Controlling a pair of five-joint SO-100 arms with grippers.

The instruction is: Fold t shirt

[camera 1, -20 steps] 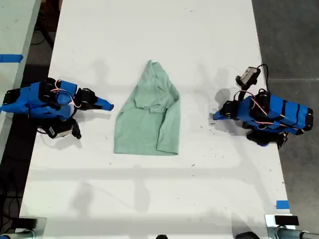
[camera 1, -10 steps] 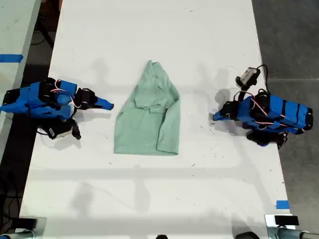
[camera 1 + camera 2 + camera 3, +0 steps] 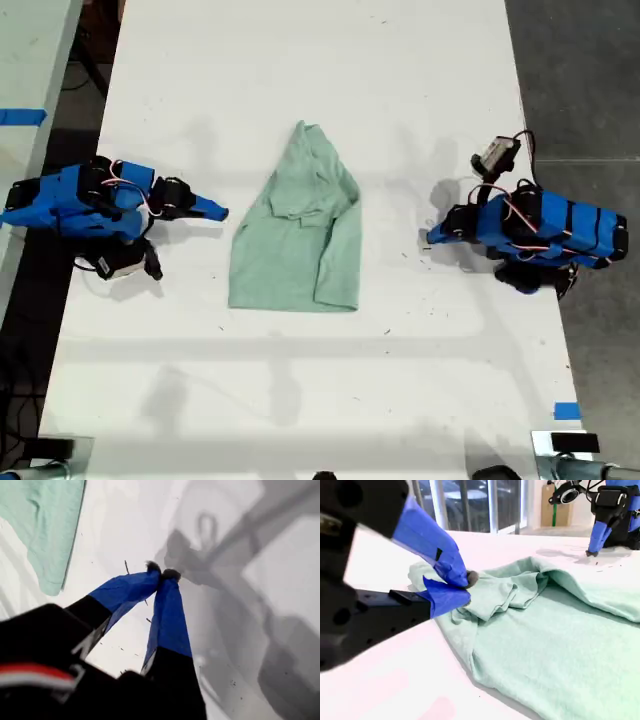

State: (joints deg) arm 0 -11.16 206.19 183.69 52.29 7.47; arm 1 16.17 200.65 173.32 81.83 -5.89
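Observation:
The pale green t shirt (image 3: 295, 250) lies partly folded in the middle of the white table (image 3: 300, 60), narrow at its far end with a sleeve folded over the front. My first gripper (image 3: 432, 236) is at the exterior view's right, shut and empty, tips down near the table and apart from the t shirt (image 3: 45, 525). In the first wrist view, the first gripper (image 3: 162, 573) has its fingertips touching. My second gripper (image 3: 222, 212) is at the exterior view's left, shut with nothing in it, just short of the shirt's edge. The second wrist view shows the second gripper (image 3: 467, 587) in front of the rumpled t shirt (image 3: 560, 645).
Table edges run beneath both arms in the exterior view, with dark floor (image 3: 580, 70) at its right. A blue tape mark (image 3: 566, 411) sits near the table's lower right corner there. Another tape strip (image 3: 22, 116) lies on a neighbouring surface at its left.

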